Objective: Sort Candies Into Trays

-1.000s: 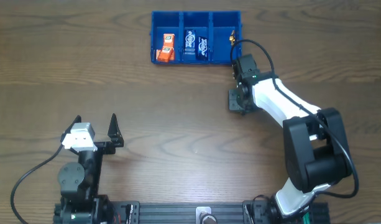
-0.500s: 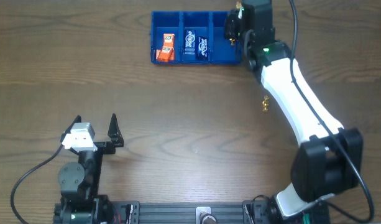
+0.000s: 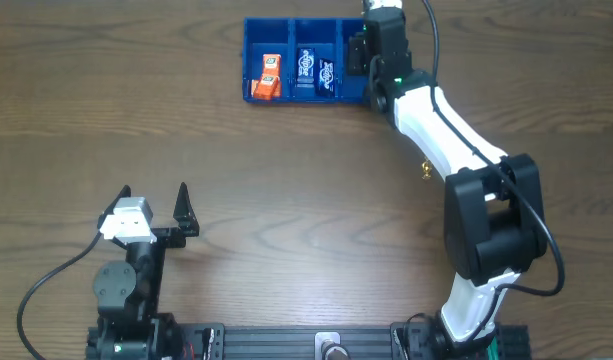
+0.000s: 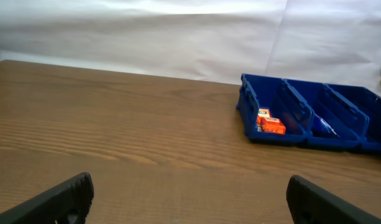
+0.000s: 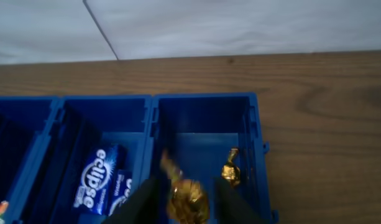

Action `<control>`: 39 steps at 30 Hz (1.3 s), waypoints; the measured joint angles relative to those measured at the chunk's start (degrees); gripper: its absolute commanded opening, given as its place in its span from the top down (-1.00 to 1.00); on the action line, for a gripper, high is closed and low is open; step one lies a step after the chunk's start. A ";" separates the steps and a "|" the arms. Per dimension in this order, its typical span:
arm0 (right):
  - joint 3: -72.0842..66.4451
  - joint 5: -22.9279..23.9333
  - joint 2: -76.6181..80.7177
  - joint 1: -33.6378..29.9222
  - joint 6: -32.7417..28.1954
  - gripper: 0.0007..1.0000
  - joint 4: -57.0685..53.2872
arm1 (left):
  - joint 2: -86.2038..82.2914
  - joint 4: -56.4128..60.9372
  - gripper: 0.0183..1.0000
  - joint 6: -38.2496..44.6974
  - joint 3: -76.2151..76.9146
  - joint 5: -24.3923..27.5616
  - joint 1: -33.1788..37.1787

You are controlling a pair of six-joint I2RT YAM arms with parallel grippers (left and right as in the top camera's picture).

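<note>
Over the rightmost compartment of the blue tray hangs the right gripper, its two fingers pinched on a gold-wrapped candy that sits between the tips, clear of the compartment floor; a second gold candy already lies on that floor, near the outer wall. The middle compartment holds blue packs; the leftmost one holds orange candies. A third gold candy lies on the wooden table, well apart from the tray and just beside the right arm's white link (whether it touches the arm cannot be told from above). The left gripper sits near its own base at the left of the table, far from the tray, fingers spread wide with nothing between them; its wrist view looks across bare wood to the tray's near wall.
</note>
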 measured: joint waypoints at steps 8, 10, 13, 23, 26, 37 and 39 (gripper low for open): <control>1.44 0.04 -0.37 0.33 -0.31 -0.25 -8.31 | 0.00 0.00 -1.00 0.00 0.00 0.00 0.00; 1.57 -0.17 -1.73 0.15 -0.35 -0.29 -11.45 | 0.00 0.00 -1.00 0.00 0.00 0.00 0.00; 1.66 -1.05 -7.37 -1.01 -1.25 -0.40 -18.56 | 0.00 0.00 -0.99 0.00 0.00 0.00 0.00; -3.98 -0.85 -26.10 -8.57 -7.13 -0.61 -37.59 | 0.00 0.00 -1.00 0.00 0.00 0.00 0.00; -12.00 -1.05 -24.22 -9.01 -8.11 -0.61 -37.68 | 0.00 0.00 -1.00 0.00 0.00 0.00 0.00; -21.75 -3.50 -18.18 -11.65 -8.85 -0.54 -35.23 | 0.00 0.00 -1.00 0.00 0.00 0.00 0.00; -21.75 -4.42 -17.05 -11.69 -8.85 -0.52 -34.47 | 0.00 0.00 -0.99 0.00 0.00 0.00 0.00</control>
